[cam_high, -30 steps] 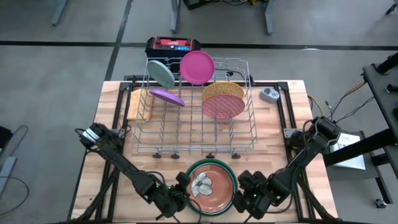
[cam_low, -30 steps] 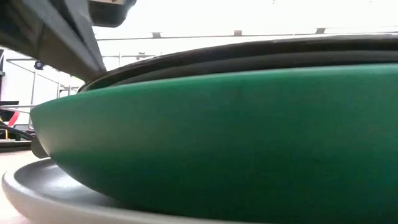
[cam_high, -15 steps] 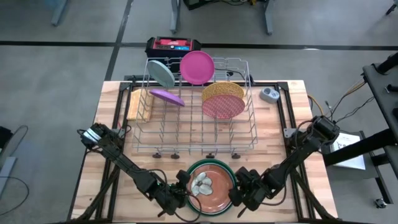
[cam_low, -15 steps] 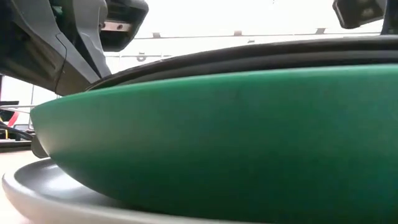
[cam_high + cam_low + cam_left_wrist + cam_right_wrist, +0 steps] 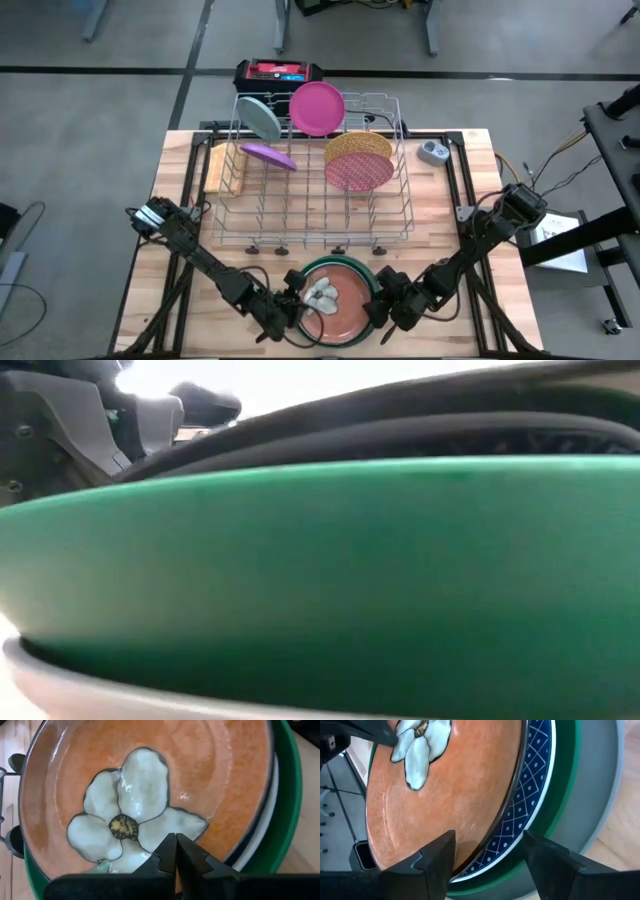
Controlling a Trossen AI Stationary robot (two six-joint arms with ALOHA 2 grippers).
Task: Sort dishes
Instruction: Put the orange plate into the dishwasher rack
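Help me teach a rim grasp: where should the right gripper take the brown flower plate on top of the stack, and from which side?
Take the brown flower plate by its rim on the right gripper's side, coming in low from the right. The plate is flat and sits nested in the blue patterned plate and green plate, so only its thin raised edge offers a hold. The open fingers already straddle that edge.

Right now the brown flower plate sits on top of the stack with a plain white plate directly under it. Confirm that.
Not quite. The brown flower plate is on top of the stack, but the plate directly under it is blue with a white diamond pattern, not plain white. The right wrist view shows it.
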